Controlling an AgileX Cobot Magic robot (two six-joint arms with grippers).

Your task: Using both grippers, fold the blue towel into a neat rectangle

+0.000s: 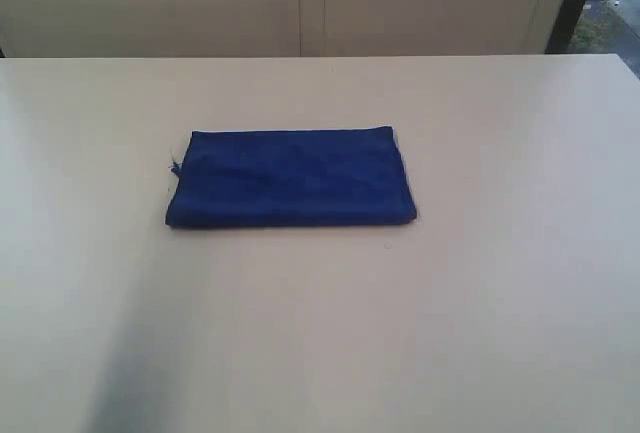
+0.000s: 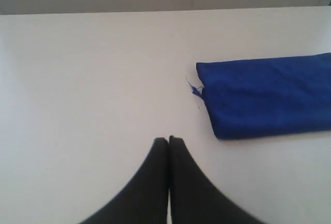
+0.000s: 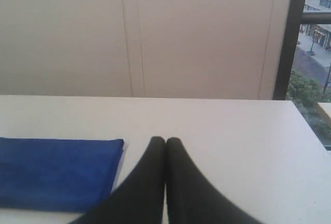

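Note:
The blue towel (image 1: 290, 178) lies flat on the table as a folded rectangle, a loose thread sticking out at its left edge. Neither arm shows in the exterior view. In the left wrist view my left gripper (image 2: 168, 140) is shut with nothing in it, apart from the blue towel (image 2: 269, 94), whose thread (image 2: 193, 88) points toward it. In the right wrist view my right gripper (image 3: 165, 140) is shut and empty, beside the blue towel (image 3: 54, 172) without touching it.
The pale table (image 1: 500, 303) carries only the towel. A beige panelled wall (image 1: 300, 3) runs behind its far edge. A dark window frame (image 3: 287, 38) with a street outside stands at the far right.

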